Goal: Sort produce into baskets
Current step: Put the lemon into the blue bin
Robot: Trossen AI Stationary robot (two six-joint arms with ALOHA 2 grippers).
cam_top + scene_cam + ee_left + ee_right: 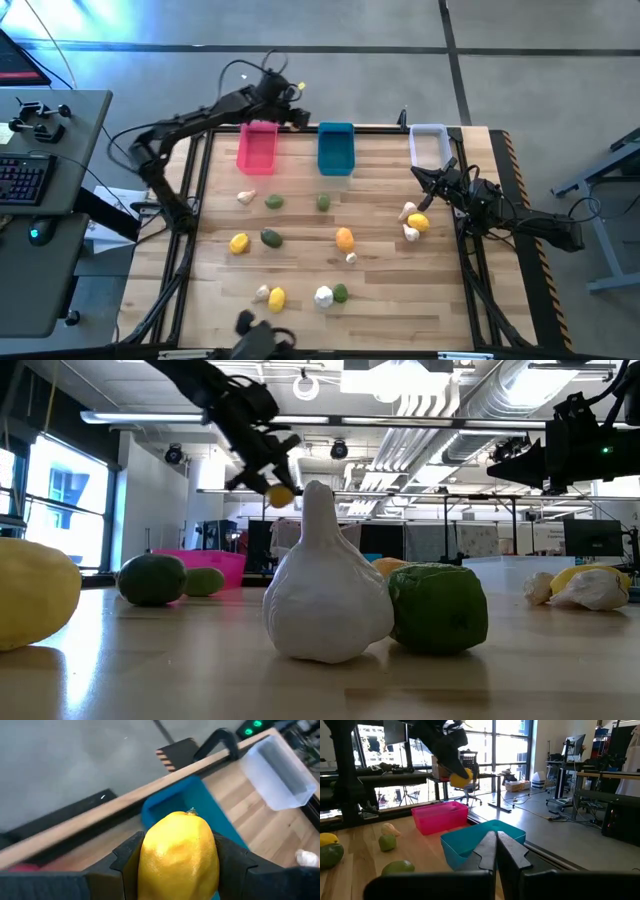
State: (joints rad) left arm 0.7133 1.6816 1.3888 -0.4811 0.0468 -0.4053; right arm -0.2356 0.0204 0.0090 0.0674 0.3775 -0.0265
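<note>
My left gripper [298, 118] is raised over the table's far edge, between the pink basket [257, 148] and the blue basket [335, 148]. It is shut on a yellow lemon [180, 855], which also shows in the low view [280, 496] and the right wrist view [461, 776]. The pale white basket [428, 143] stands farther right. My right gripper [422, 173] is shut and empty, held up over the table near the white basket. Several lemons, green fruits and white garlics lie on the table. My left gripper pinches the lemon by its two opposite sides [150, 860] between the two fingers [125, 860], around its middle. The lemon's pointed end [192, 812] sticks out past the fingertips. The fingers slant down from above. The lemon is lifted clear, high above the gap between the pink and blue baskets.
Loose produce lies across the table's middle and near part: a garlic [325, 595] and a green fruit [437, 607] near the front, and a lemon and garlics [413, 222] beside my right arm. A desk with a keyboard [25, 175] stands left of the table.
</note>
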